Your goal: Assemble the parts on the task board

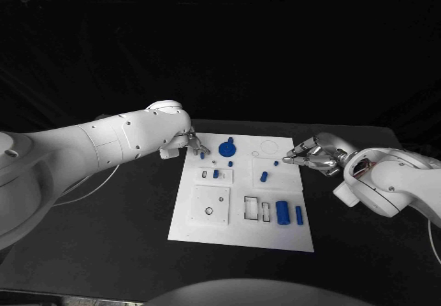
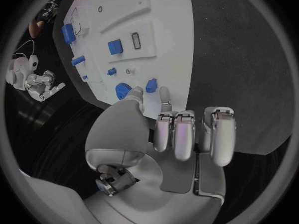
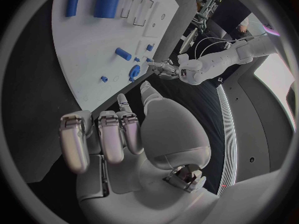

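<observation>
In the middle of the black bench (image 1: 110, 255) lies your white task board (image 1: 241, 226), its long sides running away from you. At its far left corner your left hand (image 1: 190, 143) hovers with the fingers loosely spread and nothing held; its fingertips (image 2: 164, 93) reach just over the board's far edge, close to a small blue peg (image 1: 202, 154) and a round blue knob (image 1: 228, 150). At the far right corner your right hand (image 1: 316, 157) hangs over the board's right edge, fingers apart and empty, near a faint ring outline (image 1: 269, 148). Between the two hands, toward the board's centre, stand another small peg (image 1: 216, 173), a tiny blue stud (image 1: 276, 162) and a short slanted blue pin (image 1: 264, 177). Near the board's near right corner lie a thick blue cylinder (image 1: 283, 212) and a thinner blue rod (image 1: 299, 215), side by side, just right of two rectangular slots (image 1: 251, 208). A raised square plate with a small hole (image 1: 210, 204) sits at the near left.
</observation>
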